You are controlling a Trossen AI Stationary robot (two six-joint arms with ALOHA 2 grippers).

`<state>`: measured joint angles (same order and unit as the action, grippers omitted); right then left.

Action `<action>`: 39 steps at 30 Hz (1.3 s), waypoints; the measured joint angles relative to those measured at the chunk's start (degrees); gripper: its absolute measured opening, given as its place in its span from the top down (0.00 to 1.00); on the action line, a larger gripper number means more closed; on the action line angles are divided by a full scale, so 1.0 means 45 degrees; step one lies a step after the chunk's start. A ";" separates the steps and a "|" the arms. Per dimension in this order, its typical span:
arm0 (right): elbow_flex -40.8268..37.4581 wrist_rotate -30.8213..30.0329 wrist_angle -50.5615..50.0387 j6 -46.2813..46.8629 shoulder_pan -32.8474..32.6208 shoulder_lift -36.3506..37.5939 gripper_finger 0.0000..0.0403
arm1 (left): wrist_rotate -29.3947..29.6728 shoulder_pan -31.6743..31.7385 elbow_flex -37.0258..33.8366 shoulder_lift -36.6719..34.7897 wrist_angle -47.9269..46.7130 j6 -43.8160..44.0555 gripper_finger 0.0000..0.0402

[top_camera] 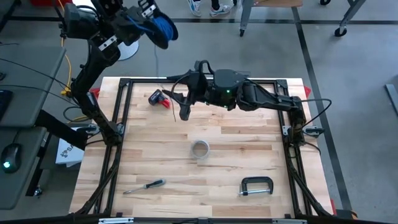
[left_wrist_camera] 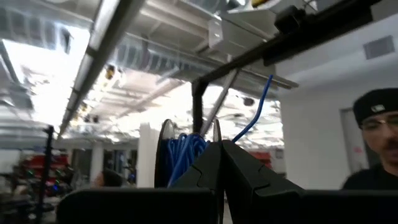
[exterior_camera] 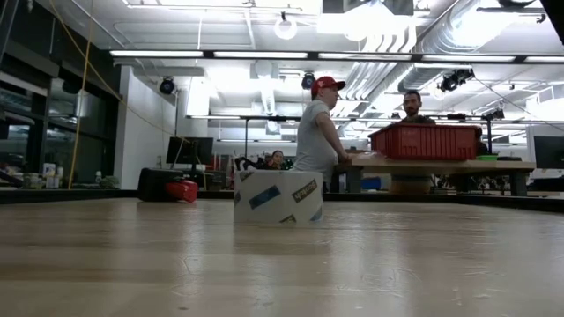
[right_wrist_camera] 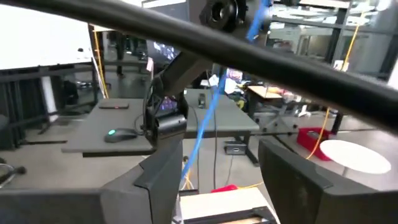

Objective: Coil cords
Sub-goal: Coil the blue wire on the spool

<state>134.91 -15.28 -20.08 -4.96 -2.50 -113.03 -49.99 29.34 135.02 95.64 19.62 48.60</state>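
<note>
The blue cord is wound on a black-flanged spool high above the table's far left corner, at my raised left gripper point(left_wrist_camera: 221, 155), which is shut on it. From there one blue strand point(right_wrist_camera: 208, 118) slants down between the fingers of my right gripper point(right_wrist_camera: 214, 180). That gripper is open and points level toward the table's left, over the far middle of the table point(top_camera: 181, 107). Whether the strand touches its fingers, I cannot tell. My left gripper has the spool's thin black flange pinched at its shut fingertips point(left_wrist_camera: 217, 146), with the gripper tilted upward. The cord's turns lie between the spool's flanges, beside the fingertips, lifted clear of the table. One strand point(left_wrist_camera: 258, 109) leaves the spool and rises away.
On the wooden table lie a tape roll point(top_camera: 199, 149) in the middle, a screwdriver point(top_camera: 144, 185) near left, a C-clamp point(top_camera: 256, 186) near right, and a red-and-black tool point(top_camera: 158, 98) far left. A black frame point(top_camera: 124, 81) edges the table. People stand beyond the far edge point(exterior_camera: 319, 123).
</note>
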 joint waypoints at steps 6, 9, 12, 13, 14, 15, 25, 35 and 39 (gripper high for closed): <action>0.0000 0.0864 0.0011 0.0656 0.0053 0.0005 0.49 | 0.0766 -0.0038 -0.0005 0.0000 -0.0005 -0.0509 0.99; 0.0005 0.1201 -0.0102 0.0973 0.0043 -0.0095 0.49 | 0.0935 -0.0091 -0.0004 0.0000 -0.0004 -0.0507 0.99; 0.0000 0.0238 -0.0091 0.0801 0.0057 -0.0224 0.49 | 0.0961 -0.0237 -0.0005 0.0000 0.0000 -0.0513 0.99; 0.0000 -0.0304 -0.0038 0.0536 0.0055 -0.0241 0.49 | 0.0960 -0.0291 -0.0005 0.0000 0.0000 -0.0511 0.99; 0.0000 -0.0844 0.0024 0.0200 0.0011 -0.0240 0.49 | 0.0961 -0.0348 -0.0005 0.0000 0.0000 -0.0507 0.99; 0.0000 -0.1307 0.0196 -0.0120 -0.0042 -0.0238 0.49 | 0.0959 -0.0392 -0.0005 0.0000 -0.0005 -0.0511 0.99; 0.0000 -0.2779 0.0194 -0.1416 -0.0632 -0.0107 0.49 | 0.0958 -0.0392 -0.0005 -0.0005 -0.0003 -0.0512 0.99; 0.0000 -0.2621 -0.0344 -0.1166 -0.0354 -0.0146 0.49 | 0.1276 -0.0392 -0.0005 -0.0010 0.0008 -0.0603 0.99; 0.0000 -0.2827 -0.0192 -0.1556 -0.0263 -0.0149 0.49 | 0.1613 -0.0437 -0.0005 -0.0010 0.0004 -0.0214 0.99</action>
<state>134.91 -28.00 -20.94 -11.97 -3.68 -113.70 -42.73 27.37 135.00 95.59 19.64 47.64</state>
